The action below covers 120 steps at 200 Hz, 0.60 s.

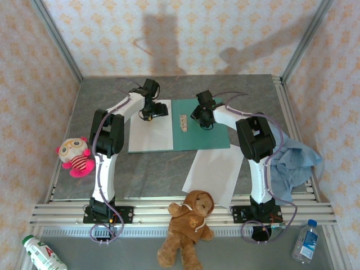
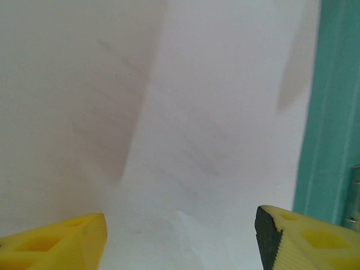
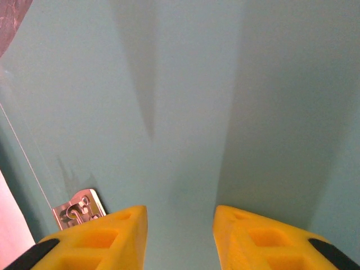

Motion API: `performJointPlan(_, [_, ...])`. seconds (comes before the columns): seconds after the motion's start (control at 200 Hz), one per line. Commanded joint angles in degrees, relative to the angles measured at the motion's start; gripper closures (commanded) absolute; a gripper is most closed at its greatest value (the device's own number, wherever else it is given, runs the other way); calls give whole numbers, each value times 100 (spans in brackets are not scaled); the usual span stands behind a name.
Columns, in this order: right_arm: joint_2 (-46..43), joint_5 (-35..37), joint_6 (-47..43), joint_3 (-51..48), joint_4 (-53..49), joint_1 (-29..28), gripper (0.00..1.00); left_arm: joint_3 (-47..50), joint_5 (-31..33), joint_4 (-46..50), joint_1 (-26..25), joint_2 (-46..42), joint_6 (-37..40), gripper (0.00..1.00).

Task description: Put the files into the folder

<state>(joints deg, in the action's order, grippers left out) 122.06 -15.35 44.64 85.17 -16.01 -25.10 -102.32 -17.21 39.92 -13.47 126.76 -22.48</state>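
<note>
Teal folder flat at mid-table, metal clip near its left edge. White sheet flat just left of the teal panel, edges meeting; whether resting on a hidden cover leaf, cannot tell. Loose on grey table, second sheet, skewed, nearer the arm bases, far edge at the folder's near edge; touching or tucked under, cannot tell.

Left gripper low over far part of sheet. From left wrist: yellow fingers spread wide, nothing between, sheet close below, strip of folder along the right.

Right gripper low over far left part of folder, beside clip. From right wrist: fingers a narrow gap apart, nothing held, folder across the background, clip just left of the left finger.

Around the edges: blue cloth bunched at right side of table by right arm; brown bear slumped over near rail between the bases; pink plush at left edge; bottle at near left corner, another at near right
</note>
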Motion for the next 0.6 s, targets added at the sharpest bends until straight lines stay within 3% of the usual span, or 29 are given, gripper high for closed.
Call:
performJointPlan(0.0, [304,159,125,-27,-524,-97,62,-472,310,563,89,-222,116,27])
performJointPlan(0.19, [369,56,232,113,-522,-140,62,-365,308,693,138,-634,66,26])
performJointPlan(0.485, [579,-255,448,480,-484,-291,61,1549,-387,-189,56,-1404,-472,30])
performJointPlan(0.595, [607,-343,526,562,-465,-357,61,2056,-297,-387,37,-1538,-573,32])
